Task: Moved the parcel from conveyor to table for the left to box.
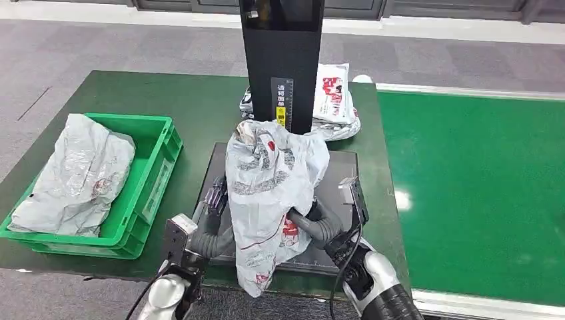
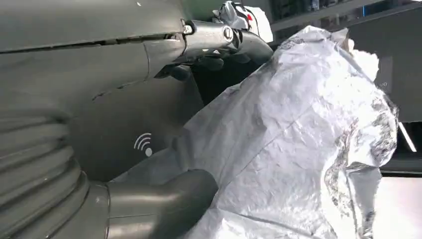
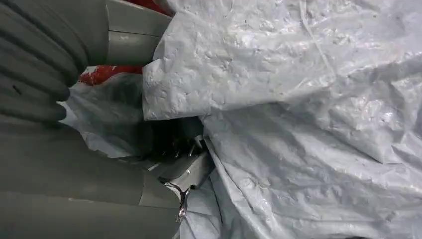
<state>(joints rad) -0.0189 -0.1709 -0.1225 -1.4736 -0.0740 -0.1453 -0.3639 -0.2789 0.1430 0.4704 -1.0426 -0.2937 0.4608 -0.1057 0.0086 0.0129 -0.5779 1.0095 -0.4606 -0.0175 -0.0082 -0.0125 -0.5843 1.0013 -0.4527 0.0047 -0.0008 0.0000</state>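
— How far along are you?

— The parcel (image 1: 270, 193) is off the conveyor (image 1: 473, 193) and over the table (image 1: 153, 100), above the dark mat (image 1: 340, 167) just in front of me. That half looks done; boxing it is what's left.

— Who has it?

— Only my right hand, as far as I can judge. My right hand (image 1: 320, 223) grips the bag from its right side, thumb and fingers buried in the plastic. My left hand (image 1: 213, 223) reaches in from the other side, open beside the plastic.

— And the box?

— The green crate (image 1: 150, 167) sits well to my left, already holding one grey bag (image 1: 76, 173). Farther back, more parcels (image 1: 333, 100) lie by the black post (image 1: 280, 60).
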